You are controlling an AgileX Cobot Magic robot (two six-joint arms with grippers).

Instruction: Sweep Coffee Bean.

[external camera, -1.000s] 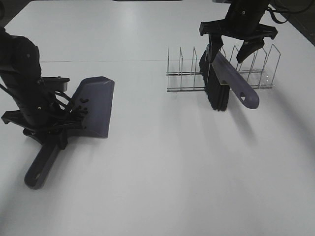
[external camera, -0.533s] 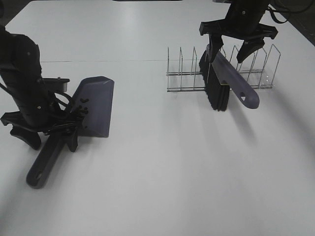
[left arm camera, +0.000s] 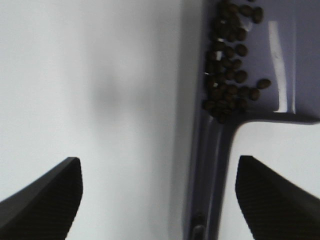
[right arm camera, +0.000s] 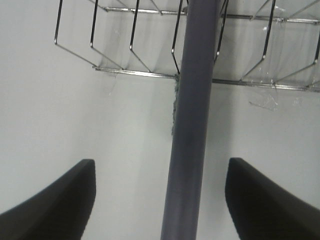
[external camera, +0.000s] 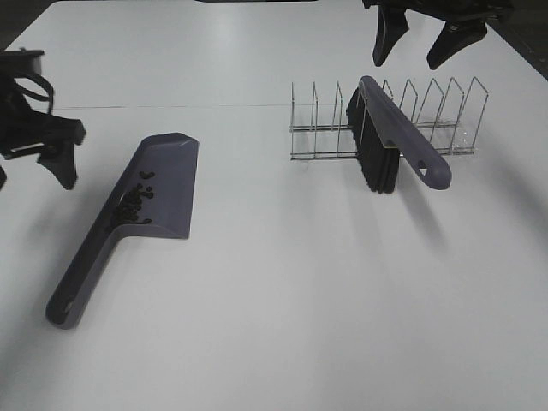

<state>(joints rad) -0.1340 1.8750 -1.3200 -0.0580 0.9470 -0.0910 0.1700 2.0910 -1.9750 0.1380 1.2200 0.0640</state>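
The purple dustpan (external camera: 163, 184) lies flat on the white table at the left, its handle (external camera: 75, 287) pointing toward the front. The coffee beans (external camera: 130, 205) sit in a small heap inside it near the handle; in the left wrist view the beans (left arm camera: 229, 75) lie on the pan (left arm camera: 285, 55). My left gripper (external camera: 30, 167) is open and empty, above and to the left of the pan, also seen from its wrist (left arm camera: 160, 200). The purple brush (external camera: 394, 141) leans in the wire rack (external camera: 449, 120). My right gripper (external camera: 417, 38) is open and empty above the brush's handle (right arm camera: 192, 125).
The wire rack (right arm camera: 125, 60) stands at the back right with several empty slots. The white table (external camera: 300, 300) stretches between the pan and the rack and toward the front. A thin line (external camera: 214, 105) crosses the table at the back.
My left gripper has let go of the dustpan handle and pulled up and away to the left. My right gripper has lifted up and back from the brush, which stays in the rack.
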